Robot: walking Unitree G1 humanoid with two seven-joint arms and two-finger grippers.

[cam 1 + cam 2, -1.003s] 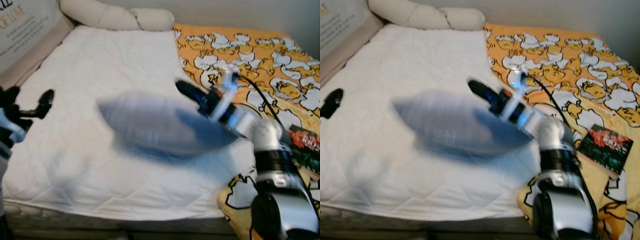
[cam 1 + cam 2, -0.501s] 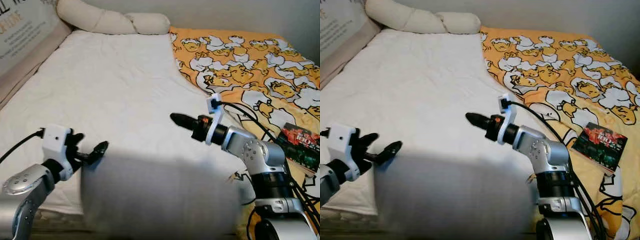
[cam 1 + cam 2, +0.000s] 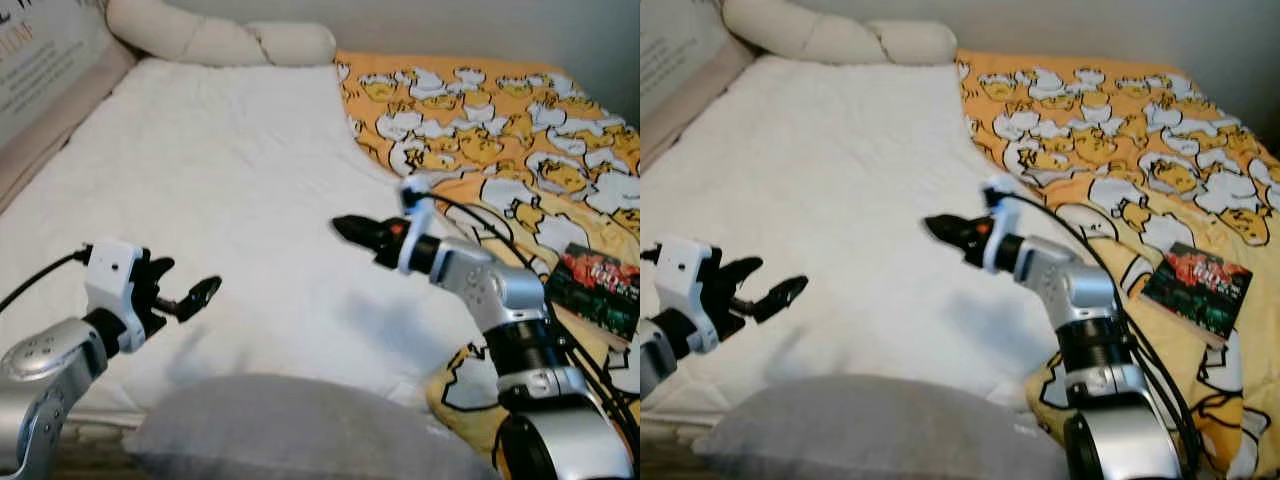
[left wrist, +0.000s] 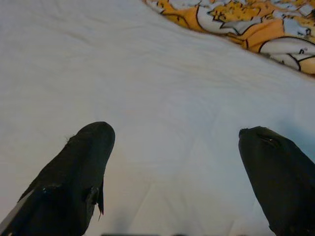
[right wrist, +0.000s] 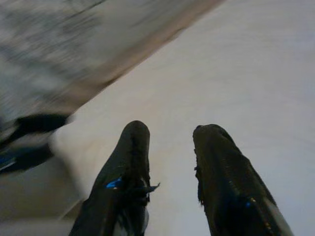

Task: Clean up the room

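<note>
In the left eye view, a bed with a white mattress cover (image 3: 200, 190) takes up most of the scene. An orange blanket (image 3: 480, 110) printed with white and yellow cartoon figures lies over the bed's right side. A long cream pillow (image 3: 220, 40) lies across the head of the bed. A grey pillow (image 3: 290, 435) sits at the near edge of the bed, low in the picture, between the two arms and touching neither gripper. A book (image 3: 597, 291) with a dark red and green cover rests on the blanket at the right. The left gripper (image 3: 190, 292) hangs over the near left part of the mattress, its fingers spread wide and holding nothing. The right gripper (image 3: 352, 228) points toward the middle of the mattress above the white cover.

The right eye view shows the same layout, with the book just beside the right arm's elbow.

In the left wrist view, the two black fingers (image 4: 74, 182) stand far apart over bare white cover, with the blanket's edge beyond.

In the right wrist view, the fingers (image 5: 123, 182) stand narrowly apart, with nothing between them, over the white cover.
</note>
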